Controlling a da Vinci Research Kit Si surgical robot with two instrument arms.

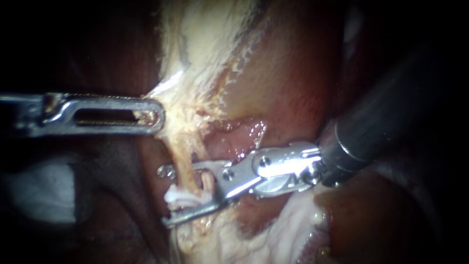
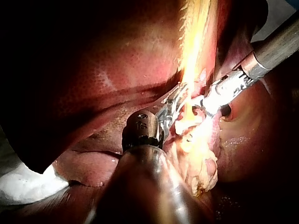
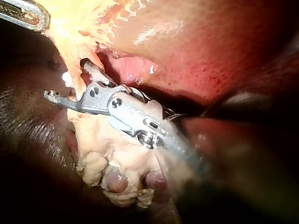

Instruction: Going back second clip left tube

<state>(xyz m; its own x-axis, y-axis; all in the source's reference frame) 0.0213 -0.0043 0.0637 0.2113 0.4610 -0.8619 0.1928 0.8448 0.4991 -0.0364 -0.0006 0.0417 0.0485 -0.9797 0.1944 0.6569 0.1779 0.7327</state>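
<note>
Endoscope view: left claw [image 1: 155,116] gripped tissue [image 1: 190,63]; right claw [image 1: 164,196] lay released astride the tube [image 1: 183,161]. A skewed withdrawal could snag it.

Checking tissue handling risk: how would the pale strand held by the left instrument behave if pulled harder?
Likely floppy, not stiff: the pale strand runs straight only where the left instrument draws it taut. Probably fragile: its edges look frayed and thin. Possibly slippery, since the pink tissue beside it glistens wet.
</note>
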